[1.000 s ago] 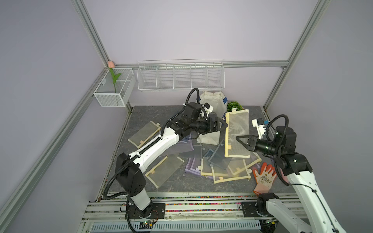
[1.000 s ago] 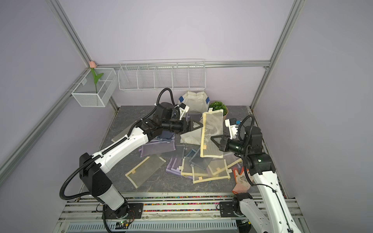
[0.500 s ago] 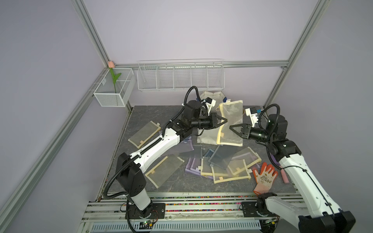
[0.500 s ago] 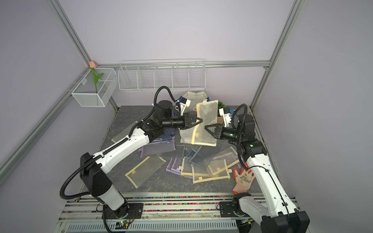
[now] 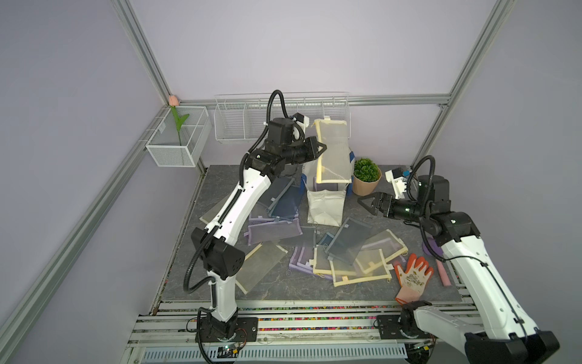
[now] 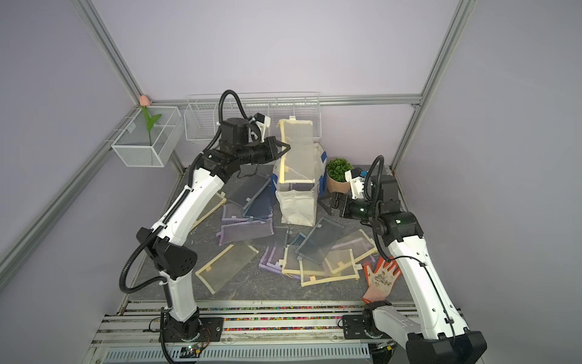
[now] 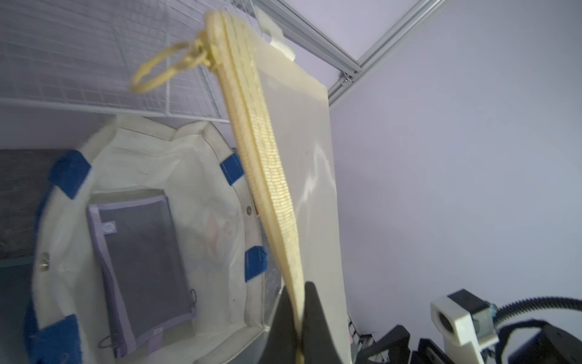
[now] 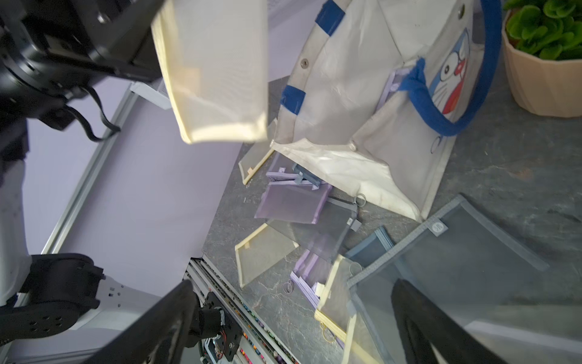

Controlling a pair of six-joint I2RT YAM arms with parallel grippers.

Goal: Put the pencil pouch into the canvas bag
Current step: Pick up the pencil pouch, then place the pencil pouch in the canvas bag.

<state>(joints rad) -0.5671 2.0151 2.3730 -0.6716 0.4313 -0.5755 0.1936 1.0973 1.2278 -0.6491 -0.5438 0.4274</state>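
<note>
**Surface/room:** dark grey stone-look tabletop [image 5: 277, 291]; lilac walls, alu. frame posts. White wire basket [image 5: 239, 126] on back wall; mesh box [image 5: 176, 148] w/ a tulip on the side rail.

**Pencil pouch** [image 5: 333, 151]: cream mesh, pale yellow zip edge and ring pull, flat, rectangular. Hangs upright over the mouth of the canvas bag [image 5: 326, 205], long side vertical, lower end near the rim. Cannot tell if it has passed below the rim.

**Canvas bag:** boxy, off-white, blue strap handles, cartoon print on one side, stands open at back-centre. Inside, leaning against the wall: 1 grey mesh pouch w/ purple trim [image 7: 141, 258].

**L gripper** [image 7: 299, 318]: jaws clamped tight on the pouch's zip edge, approx. mid-length.

**R gripper** [image 5: 365, 205]: jaws spread wide, holding nothing, near the bag's side, apart from it.

**Around:** potted plant [image 5: 366, 176], peach pot, just beside the bag. Approx. a dozen loose mesh pouches [image 5: 356, 258] (cream, grey, purple, navy) overlapping in front of and beside the bag. Orange-and-white glove [image 5: 412, 277] near the front edge. Wire basket sits right behind the pouch's top end in both top views.
</note>
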